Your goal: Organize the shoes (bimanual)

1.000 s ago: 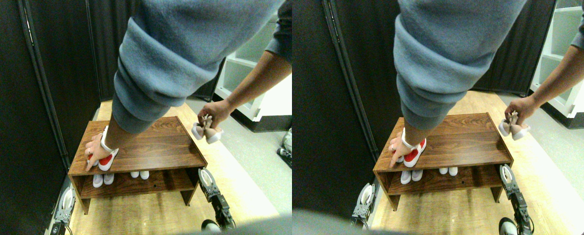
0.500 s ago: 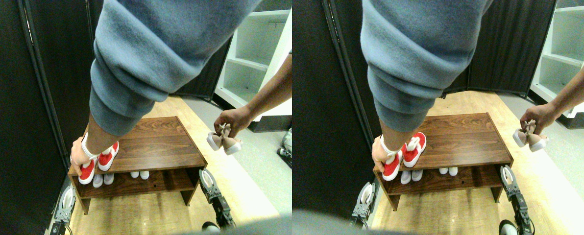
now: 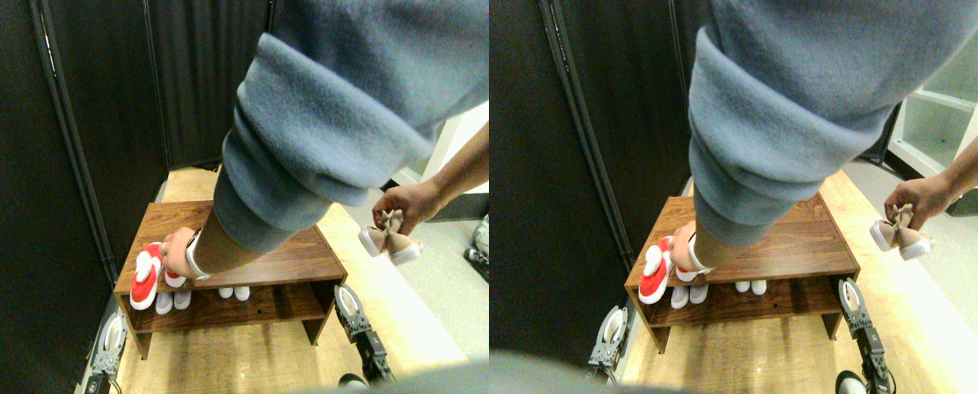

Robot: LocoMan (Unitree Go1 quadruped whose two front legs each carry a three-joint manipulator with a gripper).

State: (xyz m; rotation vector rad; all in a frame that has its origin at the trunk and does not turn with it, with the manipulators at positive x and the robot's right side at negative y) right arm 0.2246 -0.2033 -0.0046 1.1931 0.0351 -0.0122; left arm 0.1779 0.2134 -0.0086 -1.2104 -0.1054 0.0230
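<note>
Nearest, the left gripper [image 3: 111, 338] and the right gripper [image 3: 348, 304] stand low beside the wooden shoe rack [image 3: 292, 267]; whether their jaws are open cannot be told. On the rack's lower shelf sit four white toes of shoes [image 3: 173, 301]. On its top, a person's hand [image 3: 177, 246] rests on the red shoes [image 3: 143, 279] at the left front corner. To the right, off the rack, another hand [image 3: 403, 203] holds a pale pair [image 3: 389, 244] in the air.

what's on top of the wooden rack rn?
On the rack: red shoes at its left front edge, a person's hand on them. The sleeve hides the middle and back of the top.
</note>
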